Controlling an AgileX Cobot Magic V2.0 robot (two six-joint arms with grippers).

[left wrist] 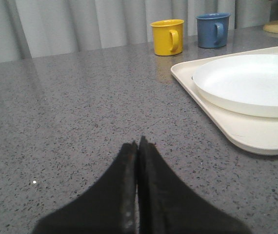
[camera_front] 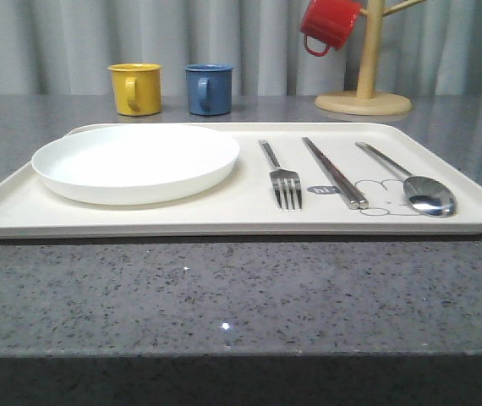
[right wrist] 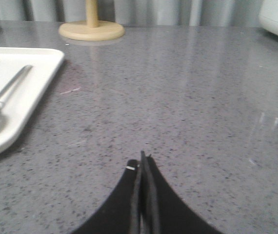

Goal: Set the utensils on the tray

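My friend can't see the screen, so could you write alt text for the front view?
A cream tray on a grey table holds a white plate, then a fork, chopsticks and a spoon side by side. Behind stand a yellow mug and blue mug.

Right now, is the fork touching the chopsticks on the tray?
Apart. The front view shows a strip of bare tray between the fork and the chopsticks.

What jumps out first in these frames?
The cream tray in the middle of the grey table, with a white plate on its left half and a fork, chopsticks and spoon lined up on its right. Next, the red mug hanging on the wooden stand at back right, and yellow and blue mugs behind the plate.
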